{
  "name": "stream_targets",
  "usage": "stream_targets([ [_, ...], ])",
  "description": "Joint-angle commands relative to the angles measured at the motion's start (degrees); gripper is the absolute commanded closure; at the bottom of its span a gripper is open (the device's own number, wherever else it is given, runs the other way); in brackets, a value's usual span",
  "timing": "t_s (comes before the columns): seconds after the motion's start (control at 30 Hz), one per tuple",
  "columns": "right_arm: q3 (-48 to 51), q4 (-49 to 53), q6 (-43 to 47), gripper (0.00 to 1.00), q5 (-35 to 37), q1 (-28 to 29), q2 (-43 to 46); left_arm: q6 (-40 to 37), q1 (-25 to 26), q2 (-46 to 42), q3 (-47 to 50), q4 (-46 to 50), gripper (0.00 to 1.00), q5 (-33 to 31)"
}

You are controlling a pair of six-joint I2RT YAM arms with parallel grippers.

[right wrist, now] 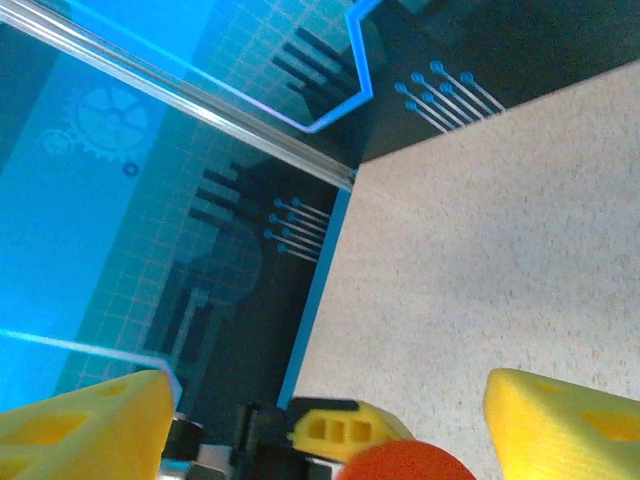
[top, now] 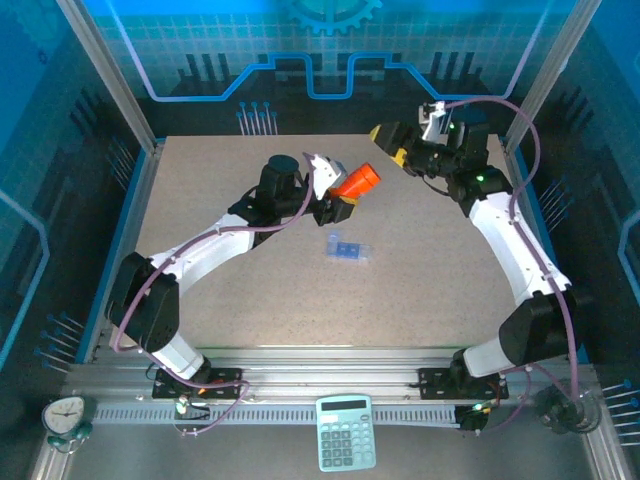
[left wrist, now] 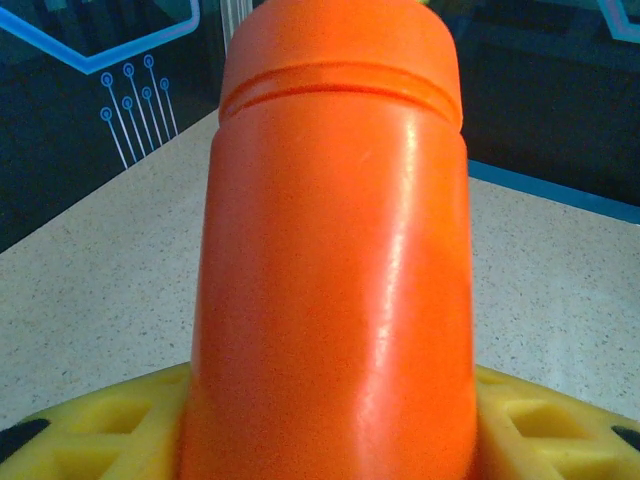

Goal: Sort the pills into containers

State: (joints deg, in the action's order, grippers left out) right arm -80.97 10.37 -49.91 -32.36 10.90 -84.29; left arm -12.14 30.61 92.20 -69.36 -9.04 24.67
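Note:
An orange bottle (top: pixel 358 181) is held tilted above the table, its cap end pointing right, with my left gripper (top: pixel 334 200) shut on its body. In the left wrist view the bottle (left wrist: pixel 335 260) rises between the two yellow fingers (left wrist: pixel 90 425). My right gripper (top: pixel 393 146) stands open just right of the cap, apart from it. In the right wrist view the orange cap (right wrist: pixel 410 463) shows low between the spread yellow fingertips (right wrist: pixel 90 430). The blue translucent containers (top: pixel 348 247) lie flat on the table in front of the bottle. The pills are hidden.
The speckled table (top: pixel 250 300) is walled by blue panels (top: pixel 330 40) at the back and sides, with metal posts (top: pixel 110 70) at the corners. A calculator (top: pixel 346 432) and a small clock (top: pixel 64 417) sit on the near rail, off the work surface.

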Motion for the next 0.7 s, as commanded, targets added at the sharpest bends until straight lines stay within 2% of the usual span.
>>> stream_targets([
  [0.0,3.2,-1.8,1.6,0.22,-2.9,-0.6,-0.8,-1.7,0.4,0.6,-1.1,-3.1,1.00,0.8],
  [0.23,7.4,-3.6,1.1,0.25,-3.7,-0.8,-1.2,-3.5,-0.1,1.8,-0.5,-3.9,1.00,2.1],
  [0.67,9.3,-6.6,-1.5,0.29,-6.1,1.4,-2.1,-3.5,-0.9,2.7,1.6,-6.1,1.00,3.2],
])
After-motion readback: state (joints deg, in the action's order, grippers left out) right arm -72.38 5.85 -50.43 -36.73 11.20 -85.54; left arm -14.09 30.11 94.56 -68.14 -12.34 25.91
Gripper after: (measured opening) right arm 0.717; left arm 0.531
